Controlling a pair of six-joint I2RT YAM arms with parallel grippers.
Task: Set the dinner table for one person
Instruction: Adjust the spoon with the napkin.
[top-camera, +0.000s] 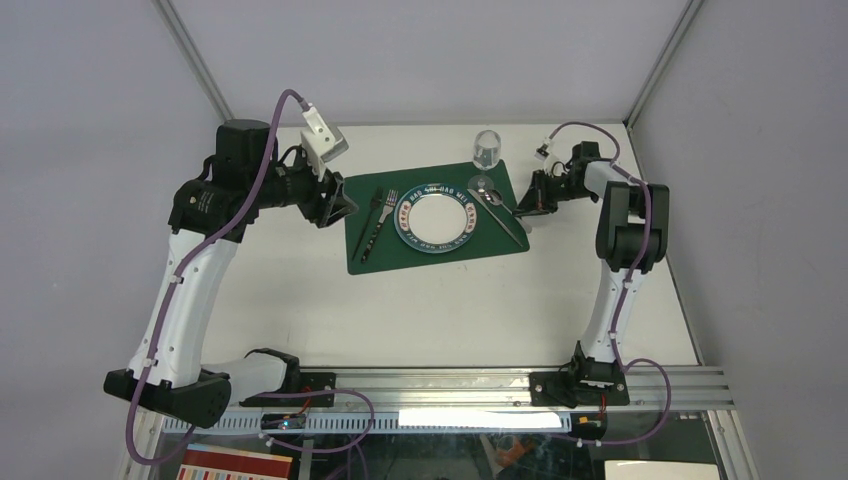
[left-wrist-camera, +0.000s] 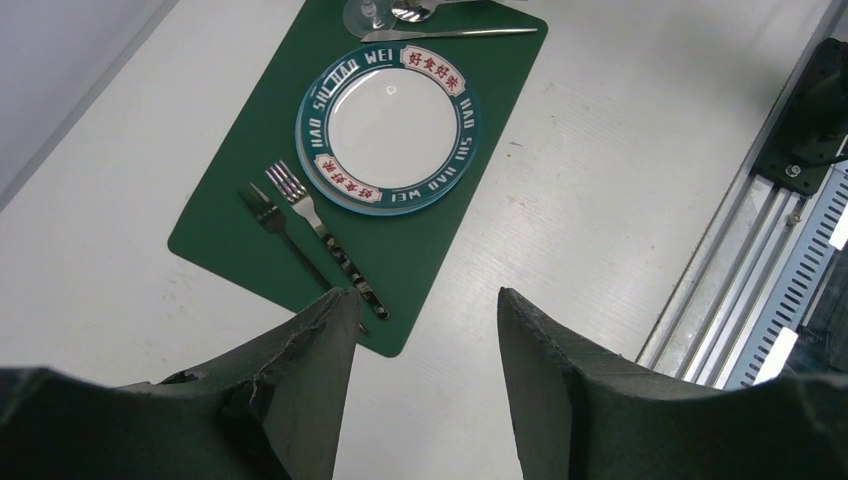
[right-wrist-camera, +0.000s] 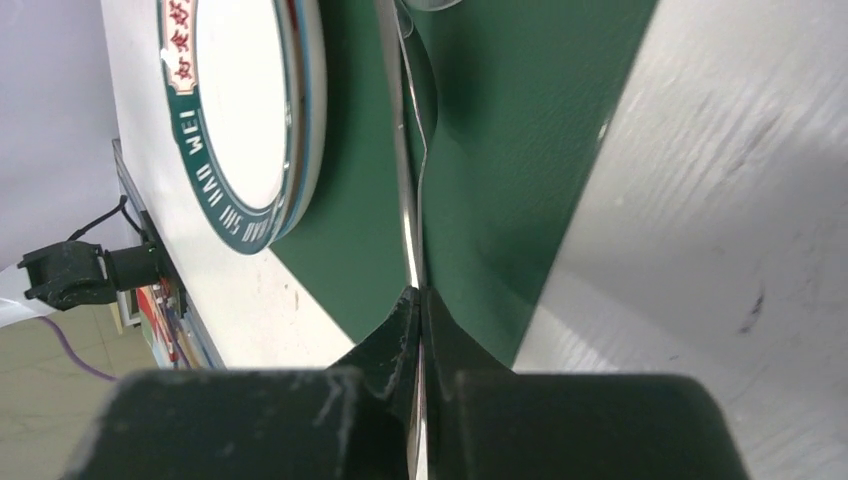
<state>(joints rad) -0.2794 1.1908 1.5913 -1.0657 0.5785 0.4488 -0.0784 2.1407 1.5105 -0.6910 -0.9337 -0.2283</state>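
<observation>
Nearing completion by the look of it, the white tabletop (top-camera: 450, 310) carries a green placemat (top-camera: 440, 258) with plate (top-camera: 437, 220), two forks (left-wrist-camera: 300, 205) at its left and a glass (top-camera: 488, 148) beyond, leaving only the slim cutlery (right-wrist-camera: 405, 200) clamped in the right claw (right-wrist-camera: 418, 310), while the left claw (left-wrist-camera: 425, 330) hangs apart, empty.

- The large plain white rectangular tabletop (top-camera: 440, 300) spreads under both my arms. It is matte, with a few small dark scuffs showing in my right wrist's view.
- Silver aluminium framing (top-camera: 450, 383) runs along its near edge (my two arm bases (top-camera: 580, 385) are bolted there).
- A dark green rectangular placemat (left-wrist-camera: 225, 235) lies flat on the tabletop, toward the far side and between my arms, slightly askew to the table's edges.
</observation>
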